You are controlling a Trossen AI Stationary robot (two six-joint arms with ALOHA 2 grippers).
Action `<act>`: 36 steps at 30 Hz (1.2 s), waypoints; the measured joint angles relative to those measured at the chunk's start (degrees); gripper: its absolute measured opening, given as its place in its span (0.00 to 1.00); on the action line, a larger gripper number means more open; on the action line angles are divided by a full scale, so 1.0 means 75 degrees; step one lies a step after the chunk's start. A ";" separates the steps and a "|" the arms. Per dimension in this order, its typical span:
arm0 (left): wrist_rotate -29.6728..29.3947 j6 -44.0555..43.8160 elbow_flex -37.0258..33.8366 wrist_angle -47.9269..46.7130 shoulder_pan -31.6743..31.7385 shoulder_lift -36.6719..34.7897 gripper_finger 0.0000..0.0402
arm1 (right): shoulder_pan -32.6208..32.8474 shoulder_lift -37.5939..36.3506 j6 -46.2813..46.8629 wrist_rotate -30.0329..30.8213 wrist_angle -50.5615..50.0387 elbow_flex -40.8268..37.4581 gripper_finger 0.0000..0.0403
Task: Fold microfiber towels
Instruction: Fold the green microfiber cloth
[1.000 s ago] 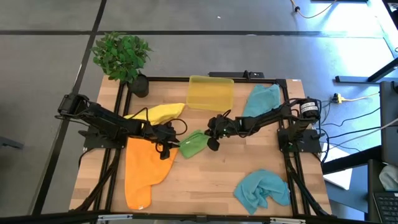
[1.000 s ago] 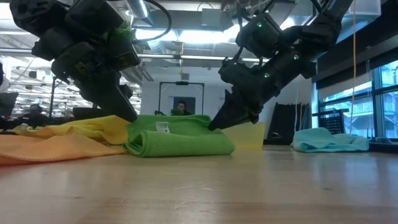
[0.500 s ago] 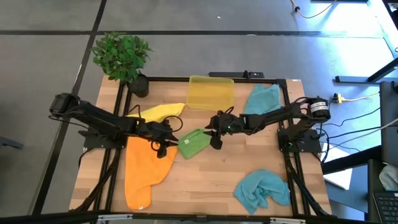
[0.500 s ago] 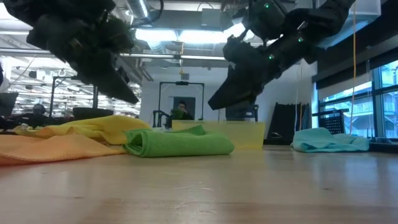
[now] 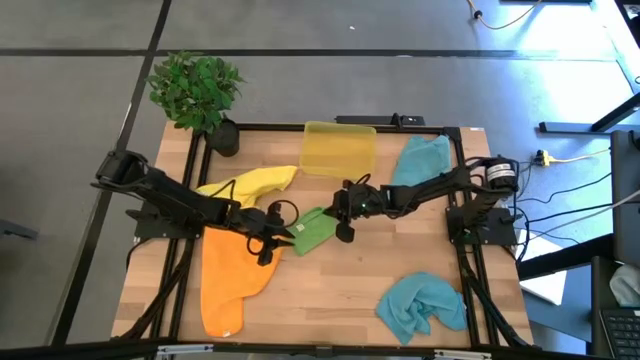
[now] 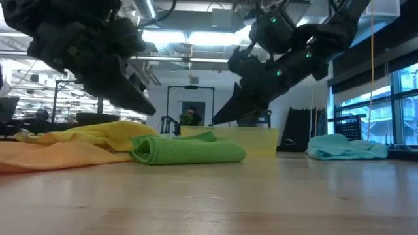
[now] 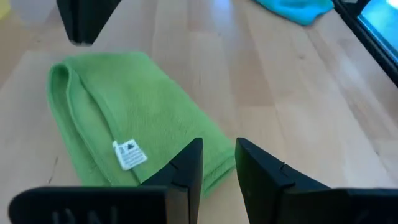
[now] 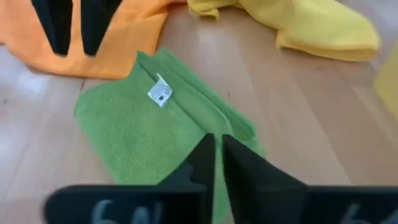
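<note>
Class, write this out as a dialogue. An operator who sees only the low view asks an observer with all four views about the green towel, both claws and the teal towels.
Operator: Is the left claw gripping the green towel?
Observer: No. The left wrist view shows the left claw slightly open and empty above the green towel.
Operator: And the right claw?
Observer: The right wrist view shows the right claw shut on nothing, over the towel's edge.
Operator: I see one teal towel. Any more?
Observer: The high view shows two: one teal towel beside the yellow bin, and a crumpled teal towel lying apart.
</note>
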 joint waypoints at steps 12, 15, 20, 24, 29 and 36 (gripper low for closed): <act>0.0007 -0.0064 0.0000 0.0378 0.0093 0.0484 0.21 | -0.0717 0.0738 0.0548 -0.0114 0.0405 0.0003 0.02; 0.0017 -0.0067 0.0000 0.0366 0.0093 0.0428 0.21 | -0.0753 0.0720 0.0545 -0.0111 0.0365 0.0003 0.01; 0.0035 -0.0076 0.0000 0.0389 0.0093 0.0373 0.21 | -0.0738 0.0266 0.0396 -0.0117 0.0336 0.0003 0.03; 0.0035 -0.0160 0.0000 0.0370 0.0093 0.0373 0.21 | -0.0580 0.0074 0.0230 -0.0111 0.0749 0.0000 0.04; 0.0035 -0.0205 0.0000 0.0575 0.0143 0.0373 0.21 | -0.0377 0.0168 0.0140 -0.0522 0.0857 0.0001 0.01; 0.0032 -0.0128 0.0000 0.0689 0.0143 0.0373 0.21 | -0.0339 0.0168 0.0168 -0.0351 0.0578 -0.0003 0.03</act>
